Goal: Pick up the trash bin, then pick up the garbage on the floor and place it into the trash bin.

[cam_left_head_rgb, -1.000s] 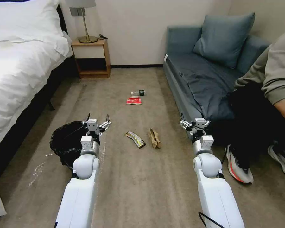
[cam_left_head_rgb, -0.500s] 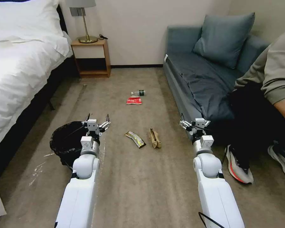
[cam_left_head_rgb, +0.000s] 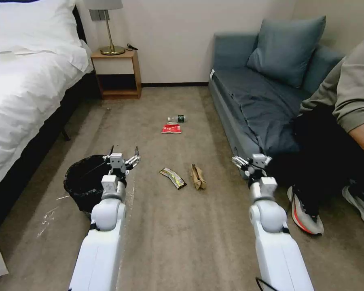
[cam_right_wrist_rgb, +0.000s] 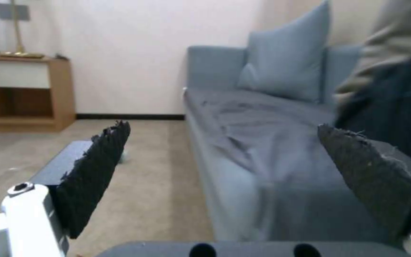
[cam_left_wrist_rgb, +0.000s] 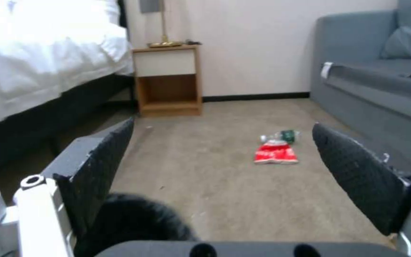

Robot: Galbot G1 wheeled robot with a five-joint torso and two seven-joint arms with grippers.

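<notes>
Black-lined trash bin [cam_left_head_rgb: 84, 184] is found just left of and below left pincer [cam_left_head_rgb: 123, 154], spread empty | right pincer [cam_left_head_rgb: 251, 160], spread too, is held farther off.

Black-lined trash bin [cam_left_head_rgb: 83, 182] upright on carpet [cam_left_head_rgb: 182, 226] — bottle [cam_left_head_rgb: 177, 119], packet [cam_left_head_rgb: 171, 128], wrapper [cam_left_head_rgb: 172, 178], bag [cam_left_head_rgb: 197, 177] scattered

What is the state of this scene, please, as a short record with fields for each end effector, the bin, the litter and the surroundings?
left end effector: open, holds nothing, beside the trash bin's right edge
right end effector: open, holds nothing, near the sofa front
trash bin: on the floor, black bag lining, not lifted
near litter: dark-gold wrapper beside brown paper bag
far litter: bottle behind red-white packet
surroundings: bed on the left, nightstand by the wall
</notes>
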